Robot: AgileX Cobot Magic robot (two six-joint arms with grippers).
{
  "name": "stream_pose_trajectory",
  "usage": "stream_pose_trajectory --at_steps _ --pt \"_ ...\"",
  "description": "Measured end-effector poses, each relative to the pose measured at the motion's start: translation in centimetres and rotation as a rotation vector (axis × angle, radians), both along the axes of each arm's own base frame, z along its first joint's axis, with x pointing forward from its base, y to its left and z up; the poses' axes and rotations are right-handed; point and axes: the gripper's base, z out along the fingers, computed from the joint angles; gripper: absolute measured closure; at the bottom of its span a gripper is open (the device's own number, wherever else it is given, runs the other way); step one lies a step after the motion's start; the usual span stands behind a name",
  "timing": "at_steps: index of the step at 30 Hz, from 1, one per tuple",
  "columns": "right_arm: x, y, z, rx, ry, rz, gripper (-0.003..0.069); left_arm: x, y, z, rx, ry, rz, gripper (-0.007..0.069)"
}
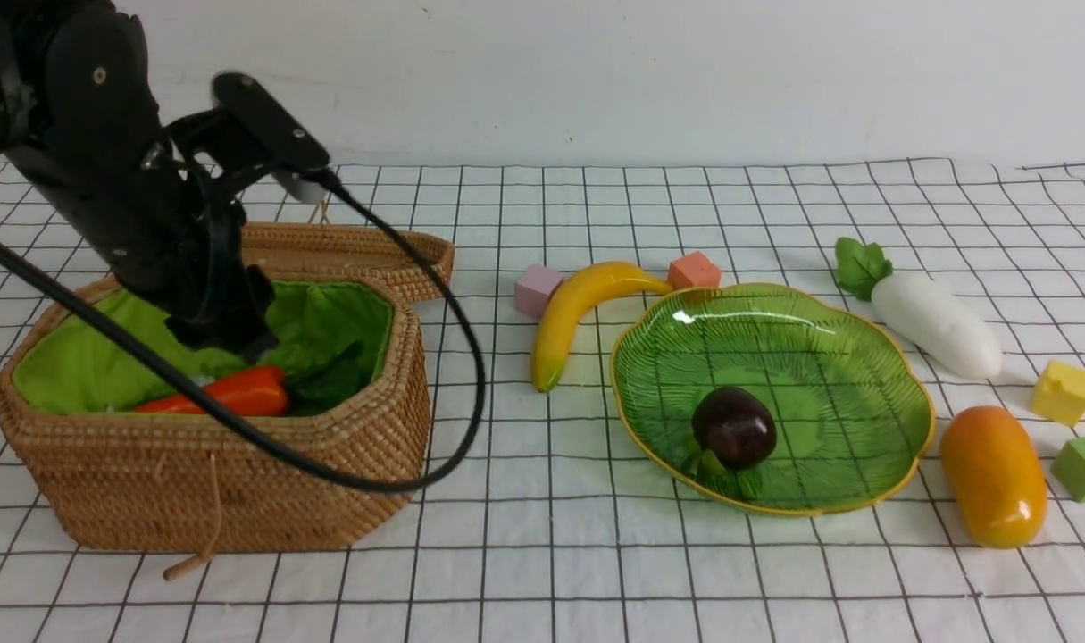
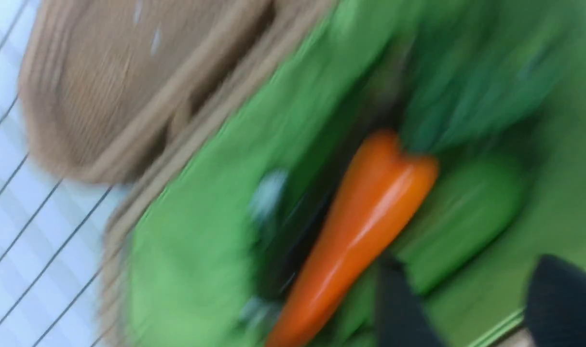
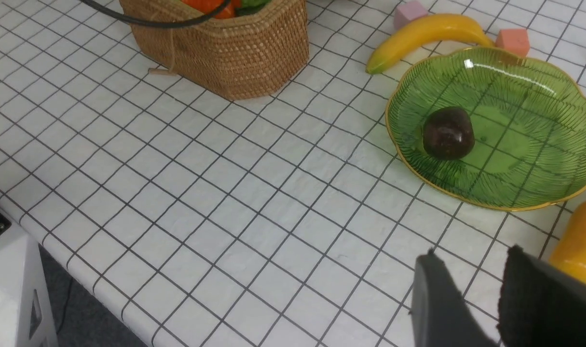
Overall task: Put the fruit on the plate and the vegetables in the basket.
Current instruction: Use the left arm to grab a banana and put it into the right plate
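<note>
The left fingers (image 2: 399, 313) are held parted and empty above the woven rattan basket (image 1: 238, 473), with the orange toy carrot (image 2: 360, 231) lying on its green lining (image 1: 78, 366); the right fingers (image 3: 538, 303) are parted and empty above the bench (image 3: 225, 193). The lining could be snagged on reaching in, and the smooth oval orange-yellow mango (image 1: 993, 478), at 4 o'clock of the green glass plate (image 1: 819, 357), squeezed out of a grip.
</note>
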Motion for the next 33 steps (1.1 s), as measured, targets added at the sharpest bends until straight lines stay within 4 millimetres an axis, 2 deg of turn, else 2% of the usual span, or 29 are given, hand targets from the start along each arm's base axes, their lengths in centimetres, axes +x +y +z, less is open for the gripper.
stream_pose_trajectory --at_steps 3,5,6,9,10,11,13,14,16,20,25,33 --pt "0.2 -0.2 0.0 0.004 -0.004 -0.043 0.0437 -0.7 -3.4 0.8 -0.148 0.002 -0.023 0.0568" --pt "0.6 -0.6 0.1 0.006 -0.016 -0.098 0.0435 -0.9 -5.9 1.2 -0.234 0.017 -0.029 0.0637" --pt "0.6 -0.6 0.1 0.006 -0.017 -0.104 0.0435 -1.0 -6.1 1.3 -0.243 0.016 -0.032 0.0637" --pt "1.0 -1.1 0.2 0.01 -0.032 -0.182 0.0434 -0.5 -10.6 1.4 -0.292 0.064 -0.082 0.0626" --pt "1.0 -1.1 0.2 0.01 -0.032 -0.184 0.0434 -0.4 -10.8 1.4 -0.293 0.063 -0.086 0.0624" --pt "1.0 -1.2 0.3 0.015 -0.03 -0.192 0.0434 0.2 -12.4 1.5 -0.298 0.083 -0.09 0.0589" --pt "1.0 -1.1 0.3 0.019 -0.029 -0.193 0.0434 0.8 -13.2 0.9 -0.293 0.108 -0.078 0.0557" --pt "1.0 -1.1 0.3 0.021 -0.028 -0.193 0.0434 1.7 -14.1 0.6 -0.294 0.131 -0.058 0.051" --pt "1.0 -1.2 0.2 0.018 -0.026 -0.195 0.0434 2.5 -14.7 0.1 -0.277 0.161 -0.037 0.046" --pt "1.0 -1.2 0.2 0.019 -0.013 -0.203 0.0431 3.1 -15.0 0.6 -0.283 0.157 -0.014 0.0426" --pt "1.0 -1.2 0.2 0.028 -0.015 -0.206 0.0428 3.3 -14.9 1.4 -0.29 0.127 0.0 0.0421" --pt "1.1 -1.2 0.3 0.035 -0.019 -0.211 0.0424 3.4 -14.7 1.3 -0.264 0.115 0.008 0.0421"
